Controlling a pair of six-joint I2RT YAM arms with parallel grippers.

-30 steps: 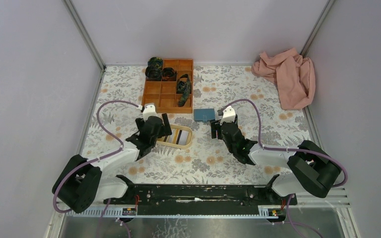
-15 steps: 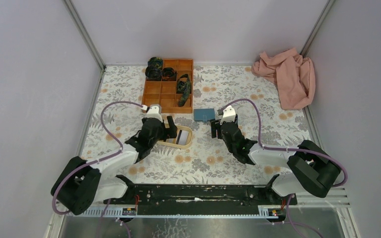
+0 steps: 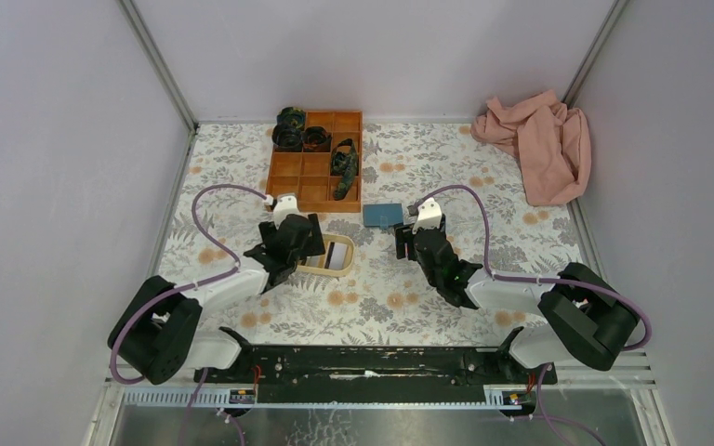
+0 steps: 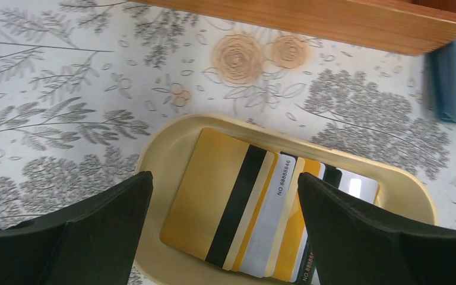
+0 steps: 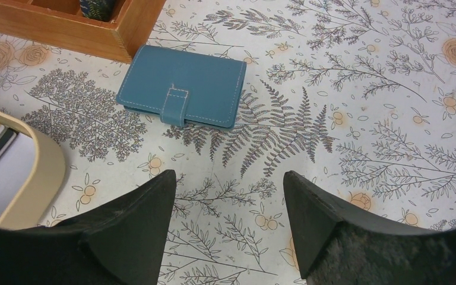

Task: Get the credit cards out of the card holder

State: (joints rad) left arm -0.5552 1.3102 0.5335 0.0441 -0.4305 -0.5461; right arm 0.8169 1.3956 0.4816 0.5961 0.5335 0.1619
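the left claw (image 4: 221,187) has been shifted slightly over the yellow tray (image 4: 154,155) and is held spread, empty; the credit cards (image 4: 243,214) are fanned inside it. the card holder (image 5: 181,86) is left strapped shut on the worktop (image 5: 362,119) before the spread right claw (image 5: 228,184); extraction is judged done.

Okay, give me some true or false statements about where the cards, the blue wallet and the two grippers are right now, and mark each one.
1. The credit cards lie fanned in the yellow oval tray. True.
2. The card holder lies open like a book. False: it is folded shut.
3. The left gripper is shut on a card. False: it is open above the tray, holding nothing.
4. The right gripper is open and empty. True.
5. The card holder sits inside the wooden organizer. False: it lies on the table beside it.
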